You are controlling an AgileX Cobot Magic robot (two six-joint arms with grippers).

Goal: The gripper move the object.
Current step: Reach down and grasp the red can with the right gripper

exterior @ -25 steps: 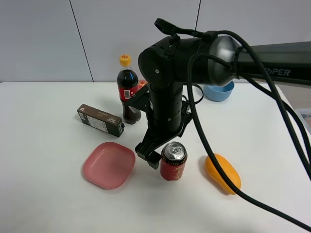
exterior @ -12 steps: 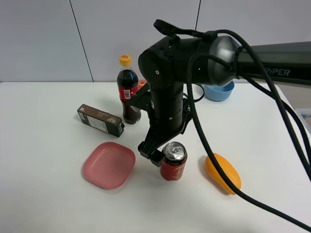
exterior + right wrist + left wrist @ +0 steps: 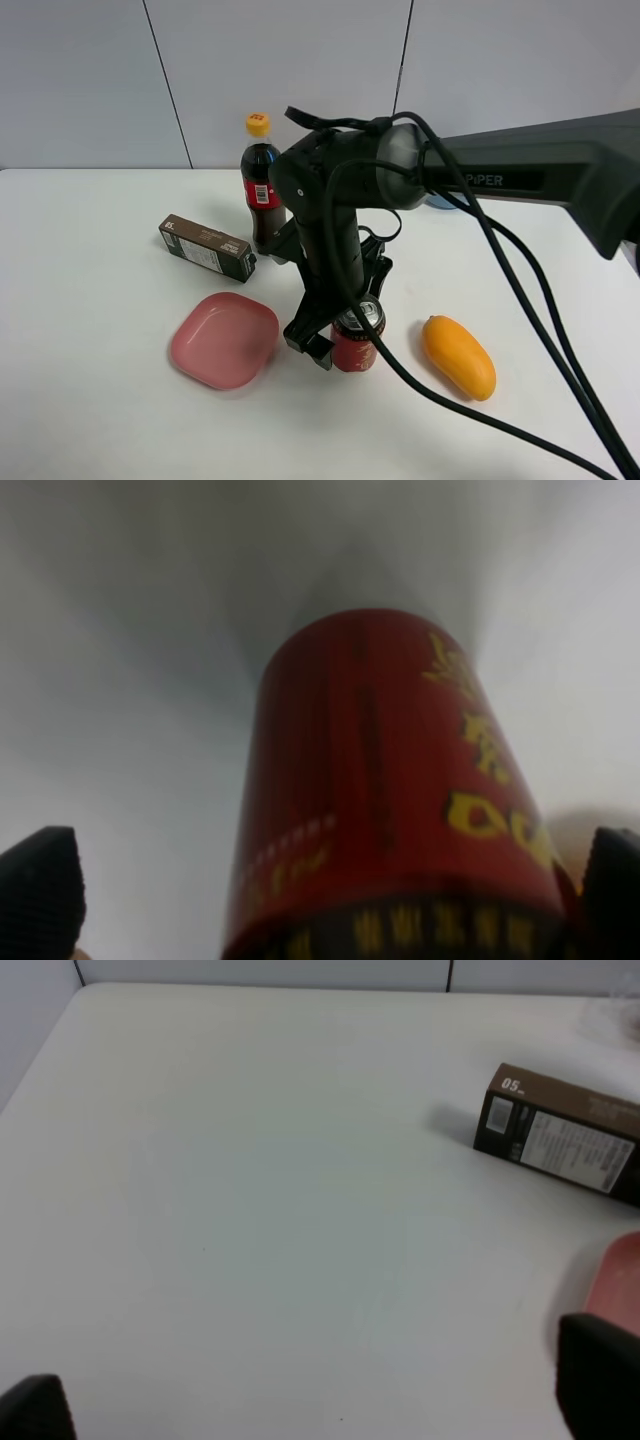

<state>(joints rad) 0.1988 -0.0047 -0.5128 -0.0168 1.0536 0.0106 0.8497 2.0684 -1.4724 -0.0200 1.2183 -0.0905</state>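
The object, a small red can [image 3: 356, 347] with a silver top and yellow characters, stands upright on the white table between a pink plate and an orange fruit. My right gripper [image 3: 340, 346] reaches in from the right and is lowered around it. In the right wrist view the can [image 3: 380, 800] fills the space between the fingertips [image 3: 40, 890] of the right gripper [image 3: 328, 895], which stand wide apart and open. Whether the pads touch the can I cannot tell. In the left wrist view, my left gripper [image 3: 318, 1400] is open over bare table with nothing between its fingers.
A pink plate [image 3: 224, 339] lies just left of the can. A brown box [image 3: 207, 248] lies behind the plate, and a cola bottle [image 3: 262, 190] stands behind the arm. An orange fruit [image 3: 458, 356] lies to the can's right. The left wrist view shows the box [image 3: 560, 1135] and the plate's edge [image 3: 618, 1270].
The right arm has dropped lower, bringing its fingers down either side of the can. The can stays in about the same place. The jaws remain wide.
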